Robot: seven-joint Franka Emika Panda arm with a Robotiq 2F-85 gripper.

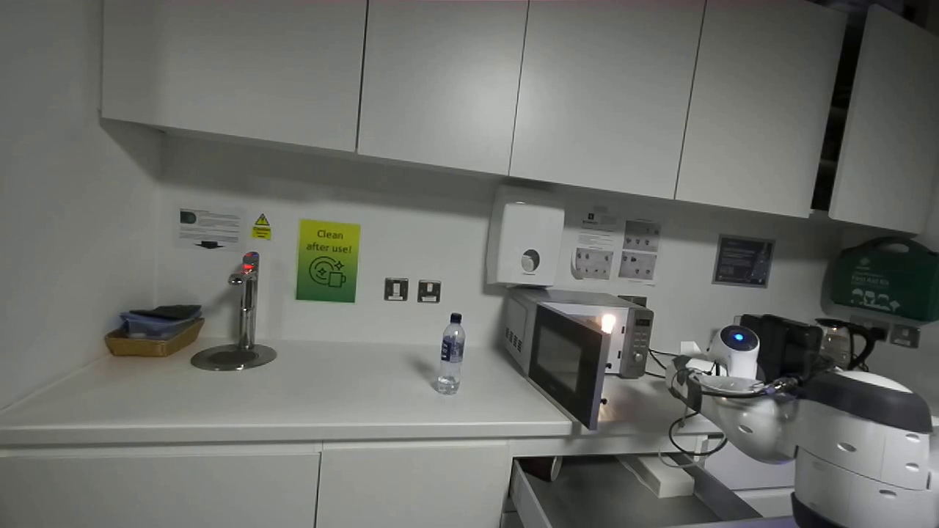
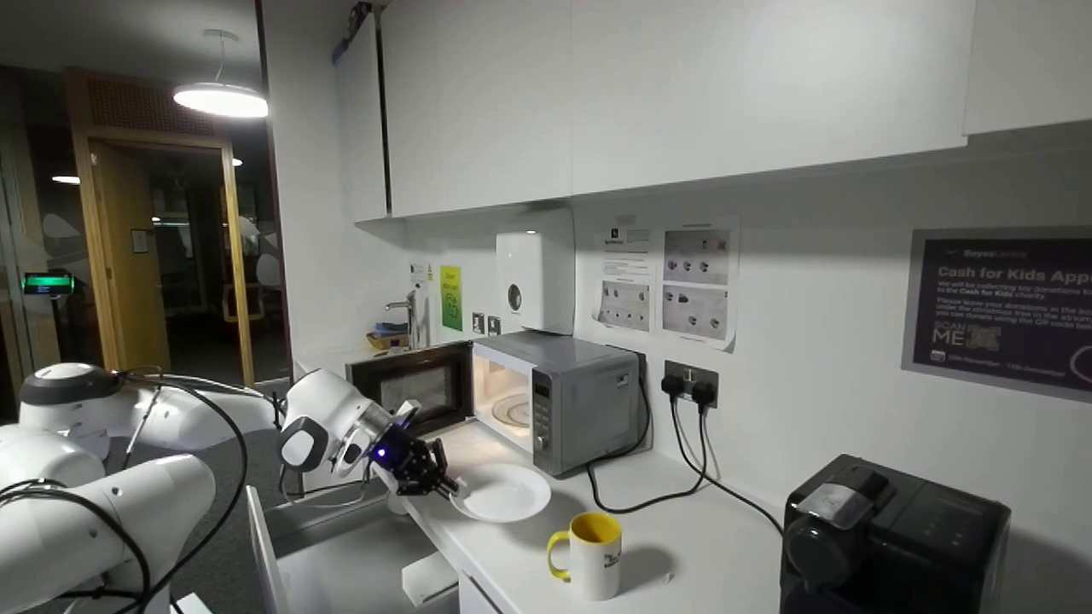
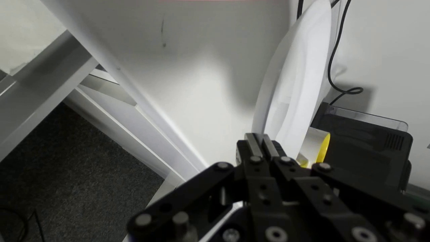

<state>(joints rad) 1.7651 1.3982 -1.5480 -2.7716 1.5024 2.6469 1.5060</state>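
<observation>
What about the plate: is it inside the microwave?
No: in an exterior view the plate is outside the open microwave, its rim held by the fingers.

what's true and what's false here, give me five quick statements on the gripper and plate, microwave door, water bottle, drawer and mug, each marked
1. The gripper holds the white plate by its rim. True.
2. The microwave door is shut. False: the microwave door stands wide open.
3. The plastic water bottle lies on its side. False: the plastic water bottle stands upright.
4. The drawer below the counter is open. True.
5. The inside of the mug is yellow. True.
</observation>
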